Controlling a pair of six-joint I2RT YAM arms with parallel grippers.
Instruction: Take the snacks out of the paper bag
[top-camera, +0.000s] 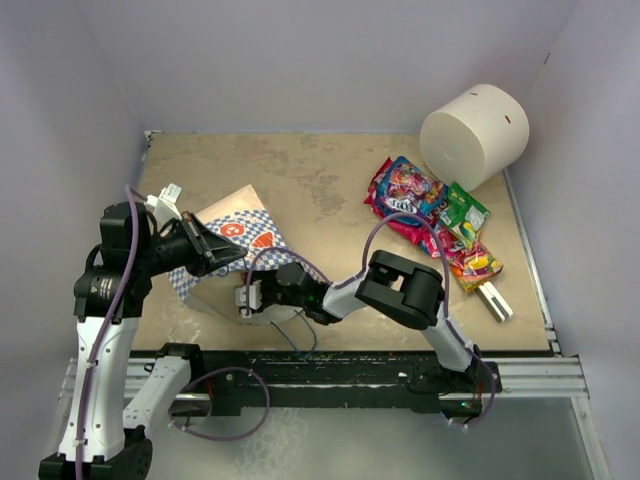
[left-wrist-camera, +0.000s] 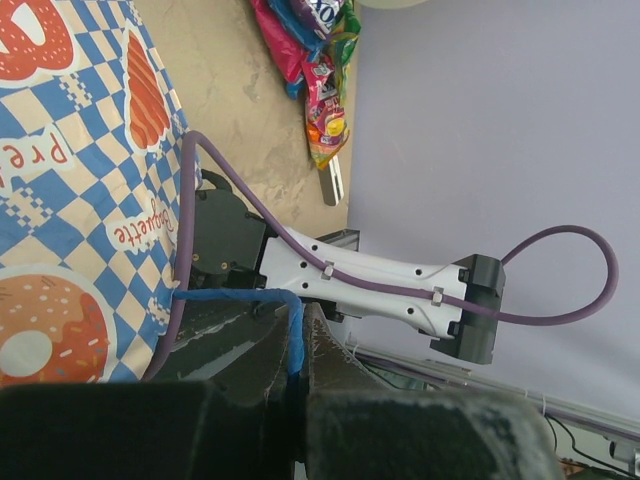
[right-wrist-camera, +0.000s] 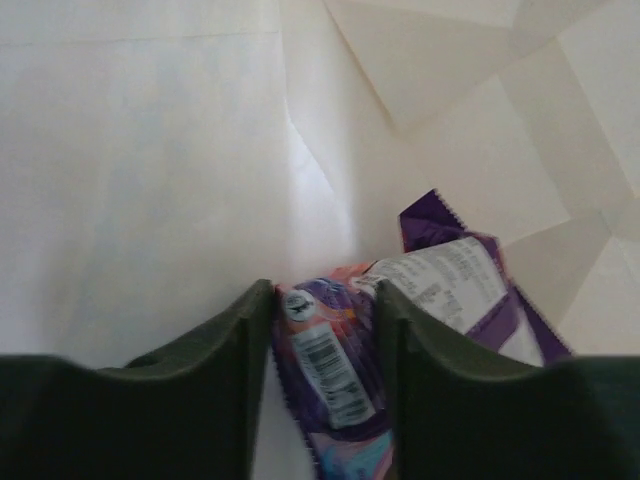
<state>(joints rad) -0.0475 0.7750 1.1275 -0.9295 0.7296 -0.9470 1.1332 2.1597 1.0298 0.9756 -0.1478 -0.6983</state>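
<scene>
1 bag (top-camera: 232, 222); at least 4 loose packets (top-camera: 405, 190); 1 packet in bag (right-wrist-camera: 330, 370); 1 cylinder (top-camera: 474, 133); 2 arms (top-camera: 400, 290)

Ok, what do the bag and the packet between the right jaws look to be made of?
The paper bag: matte paper by the look, its cream inside holding sharp fold creases, its outside printed in blue checks. The packet: probably thin plastic film, smooth and slightly shiny, crinkled, with a printed barcode; a foil lining cannot be ruled out.
</scene>
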